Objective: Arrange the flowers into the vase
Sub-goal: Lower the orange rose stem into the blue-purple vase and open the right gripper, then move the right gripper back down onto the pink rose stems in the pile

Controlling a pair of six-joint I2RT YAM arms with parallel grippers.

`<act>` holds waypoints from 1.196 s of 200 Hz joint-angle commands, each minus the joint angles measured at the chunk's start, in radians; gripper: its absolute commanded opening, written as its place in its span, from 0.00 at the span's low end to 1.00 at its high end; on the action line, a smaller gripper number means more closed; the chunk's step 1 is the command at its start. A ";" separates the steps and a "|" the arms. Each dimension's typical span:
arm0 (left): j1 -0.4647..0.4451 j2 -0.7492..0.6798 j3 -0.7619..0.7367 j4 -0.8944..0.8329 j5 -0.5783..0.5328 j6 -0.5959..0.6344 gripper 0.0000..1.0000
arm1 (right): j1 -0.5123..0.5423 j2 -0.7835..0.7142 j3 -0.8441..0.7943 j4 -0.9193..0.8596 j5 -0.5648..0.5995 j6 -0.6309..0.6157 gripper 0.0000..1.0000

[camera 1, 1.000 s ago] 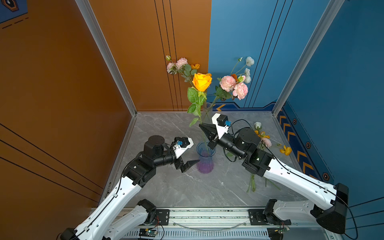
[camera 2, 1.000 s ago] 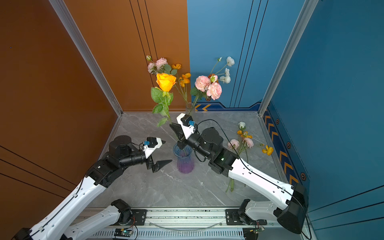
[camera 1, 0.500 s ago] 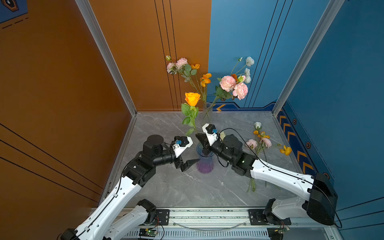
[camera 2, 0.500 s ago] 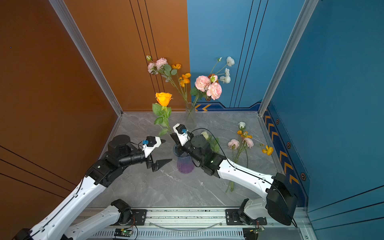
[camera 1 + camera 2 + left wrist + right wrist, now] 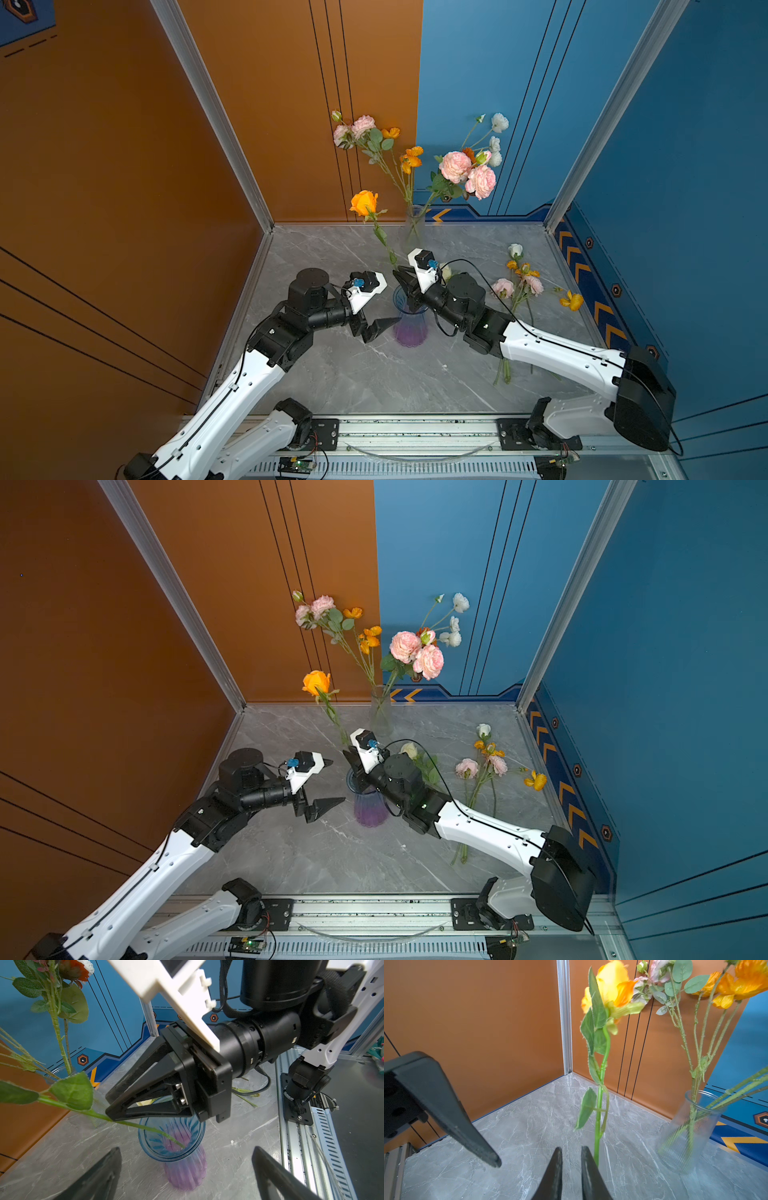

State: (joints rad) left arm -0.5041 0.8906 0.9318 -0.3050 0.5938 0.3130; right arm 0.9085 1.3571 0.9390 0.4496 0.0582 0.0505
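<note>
Leaning toward the orange wall (image 5: 291, 124), orange rose (image 5: 364, 202) stands with its stem (image 5: 133, 1124) foot inside the blue vase (image 5: 187, 1174). Right gripper (image 5: 571, 1150) hovers over the rim, jaws narrowly parted, stem just outside them. Left gripper (image 5: 337, 780) wide, beside vase; right is nearer.

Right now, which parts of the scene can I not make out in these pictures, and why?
- Both top views: the right gripper covers much of the blue-purple vase mouth, so the orange rose stem end is hidden.
- Right wrist view: the rose stem passes behind one gripper finger; contact unclear.
- Both top views: the right arm hides part of the loose flowers stems.
</note>
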 commanded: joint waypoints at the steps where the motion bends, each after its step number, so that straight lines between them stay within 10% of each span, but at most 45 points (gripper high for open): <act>1: 0.006 0.006 -0.008 0.010 0.037 -0.015 0.98 | -0.007 -0.052 -0.024 0.007 0.036 0.005 0.27; 57: -0.056 0.038 -0.006 0.021 0.059 -0.032 0.98 | -0.019 -0.248 -0.078 -0.205 0.237 0.044 0.59; 107: -0.216 0.103 -0.014 0.043 -0.075 -0.053 0.98 | -0.165 -0.403 -0.085 -0.757 0.643 0.329 0.50; 158: -0.340 0.198 -0.003 0.053 -0.177 -0.066 0.98 | -0.734 -0.258 -0.121 -1.006 0.201 0.513 0.40; 239: -0.402 0.172 -0.067 0.173 -0.545 -0.048 0.98 | -0.886 0.179 -0.019 -0.902 0.072 0.437 0.24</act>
State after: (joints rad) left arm -0.8944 1.0836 0.8833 -0.1951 0.2012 0.2642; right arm 0.0475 1.4498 0.8619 -0.4782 0.2005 0.4946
